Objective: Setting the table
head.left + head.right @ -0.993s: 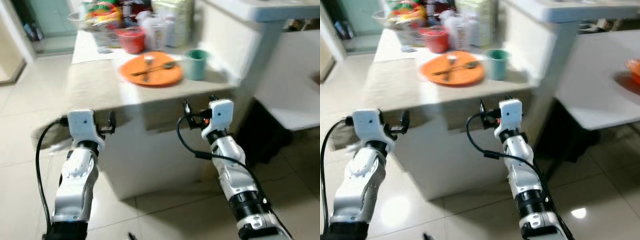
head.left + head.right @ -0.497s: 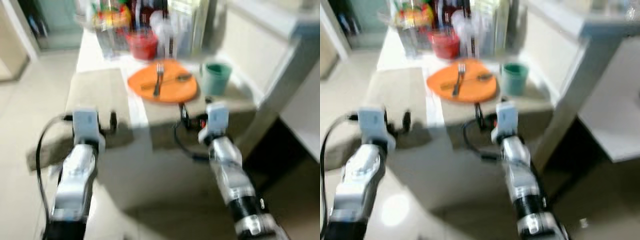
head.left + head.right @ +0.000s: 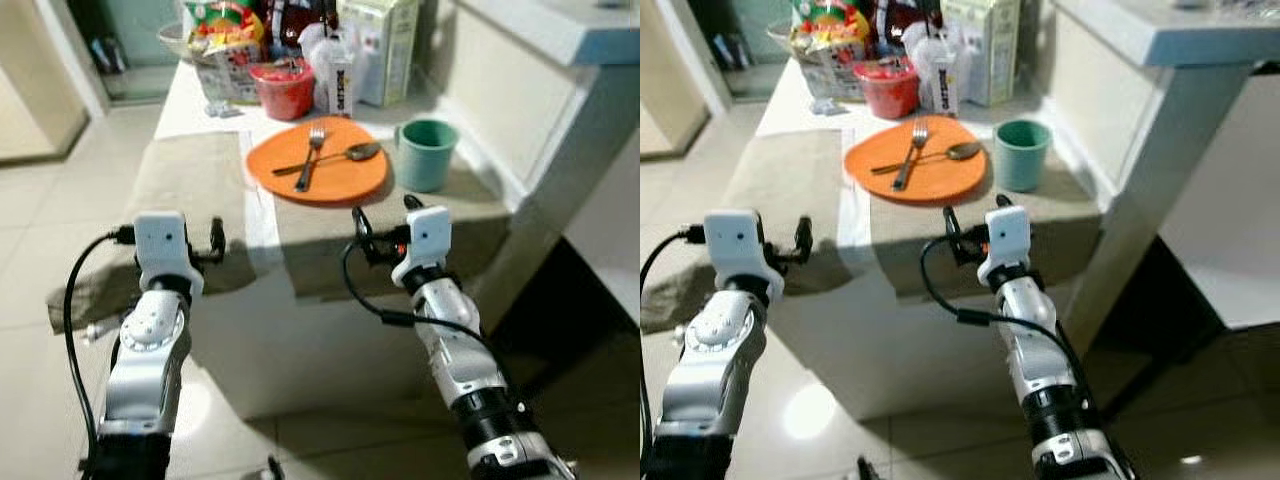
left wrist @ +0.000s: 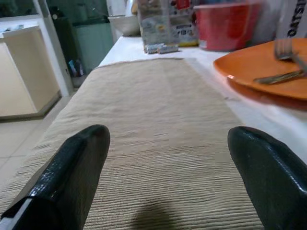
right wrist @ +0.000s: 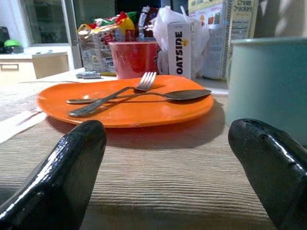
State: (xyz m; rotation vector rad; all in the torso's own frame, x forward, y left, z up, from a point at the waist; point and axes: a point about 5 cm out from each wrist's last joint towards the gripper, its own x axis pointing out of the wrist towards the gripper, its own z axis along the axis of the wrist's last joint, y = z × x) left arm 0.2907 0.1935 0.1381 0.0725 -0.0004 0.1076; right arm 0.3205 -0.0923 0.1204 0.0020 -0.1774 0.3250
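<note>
An orange plate [image 3: 320, 165] lies on the table with a fork [image 3: 308, 165] and a spoon [image 3: 345, 155] crossed on it. A teal cup [image 3: 425, 155] stands just right of the plate. The plate's right half and the cup rest on a beige placemat [image 3: 400, 225]; a second placemat [image 3: 190, 180] covers the left side. My left gripper [image 4: 168, 182] is open, level with the left placemat at the table's near edge. My right gripper [image 5: 168, 177] is open too, low over the right placemat, facing the plate [image 5: 124, 108] and cup [image 5: 268, 81].
Behind the plate stand a red bowl [image 3: 283, 88], an Oatside carton [image 3: 342, 80], a cracker box [image 3: 385, 45] and snack bags [image 3: 225, 30]. A white counter wall [image 3: 520, 90] rises along the table's right side. Tiled floor [image 3: 40, 200] lies to the left.
The camera has swung and the blur has cleared, so the table now sits squarely ahead. Both arms keep the same raised pose with open fingers; nothing on the table moved.
</note>
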